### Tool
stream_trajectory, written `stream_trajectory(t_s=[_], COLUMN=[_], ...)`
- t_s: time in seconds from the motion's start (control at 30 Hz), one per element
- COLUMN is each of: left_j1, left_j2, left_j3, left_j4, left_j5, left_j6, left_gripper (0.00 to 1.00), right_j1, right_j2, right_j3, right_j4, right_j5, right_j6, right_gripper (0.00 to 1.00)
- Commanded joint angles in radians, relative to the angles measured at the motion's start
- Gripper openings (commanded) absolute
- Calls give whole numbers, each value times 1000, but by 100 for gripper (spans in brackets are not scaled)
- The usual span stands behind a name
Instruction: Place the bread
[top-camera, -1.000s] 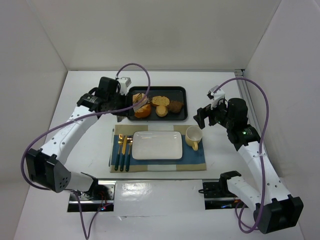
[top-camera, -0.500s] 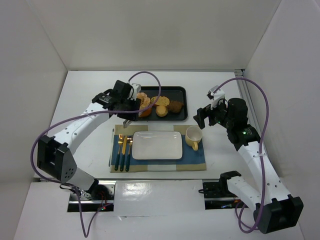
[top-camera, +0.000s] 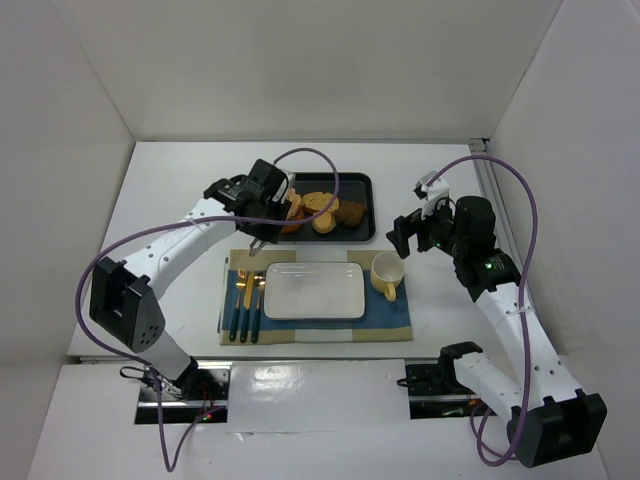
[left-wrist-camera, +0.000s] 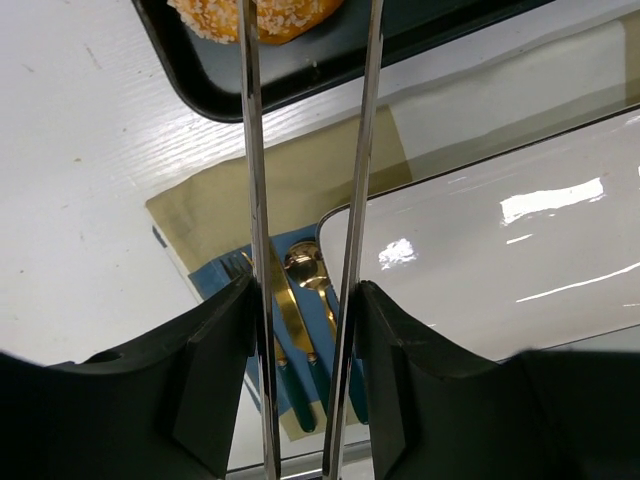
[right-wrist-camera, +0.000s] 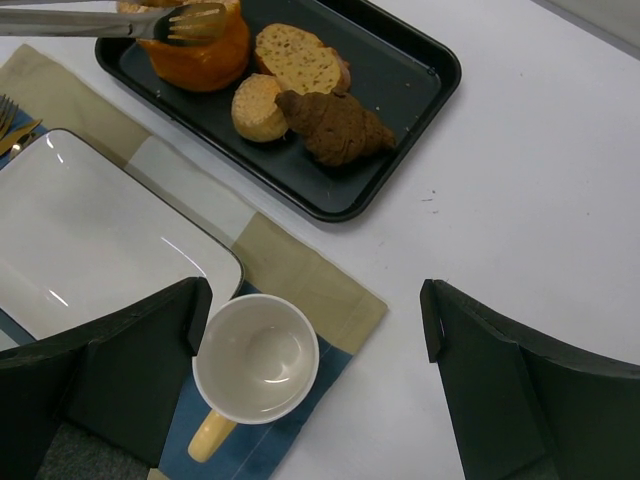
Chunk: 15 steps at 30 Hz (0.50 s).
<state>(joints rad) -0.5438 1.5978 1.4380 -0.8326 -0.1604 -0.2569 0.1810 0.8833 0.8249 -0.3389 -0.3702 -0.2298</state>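
The bread (top-camera: 291, 213), a round orange-golden bun, sits at the left end of the black tray (top-camera: 360, 185). It also shows in the left wrist view (left-wrist-camera: 270, 15) and the right wrist view (right-wrist-camera: 200, 55). My left gripper (top-camera: 264, 203) (left-wrist-camera: 305, 300) is shut on metal tongs (left-wrist-camera: 250, 150), with one blade over the bun and the other beside it. The tong tip lies on the bun's top in the right wrist view (right-wrist-camera: 190, 20). My right gripper (top-camera: 410, 232) (right-wrist-camera: 315, 300) is open and empty, above the cup.
A white rectangular plate (top-camera: 313, 290) lies on a blue and tan placemat (top-camera: 395, 315), with cutlery (top-camera: 245, 300) to its left and a yellow-handled cup (top-camera: 386, 272) to its right. Two tan slices (right-wrist-camera: 295, 60) and a dark brown chunk (right-wrist-camera: 335, 125) share the tray.
My left arm has swung right, bringing the tongs from the tray's left edge onto the bun. The bun stays in the tray. The right arm has not moved.
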Motion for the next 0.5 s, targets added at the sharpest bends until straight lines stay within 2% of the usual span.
stream_trajectory(t_s=[0.0, 0.3, 0.43, 0.47], left_j1=[-16, -61, -99, -99], left_j2=[-1, 66, 100, 100], left_j3=[48, 101, 122, 122], left_j4=[-43, -118, -129, -129], left_j5=[-79, -166, -195, -205], left_j6=[16, -2, -2, -2], left_gripper=[57, 57, 47, 37], right_j1=[8, 8, 8, 8], right_j2=[-10, -10, -10, -10], right_j3=[-4, -4, -4, -4], right_j4=[-8, -8, -8, -8], right_j5=[-12, -21, -21, -21], right_j6=[-8, -8, -8, -8], right_gripper=[99, 99, 99, 99])
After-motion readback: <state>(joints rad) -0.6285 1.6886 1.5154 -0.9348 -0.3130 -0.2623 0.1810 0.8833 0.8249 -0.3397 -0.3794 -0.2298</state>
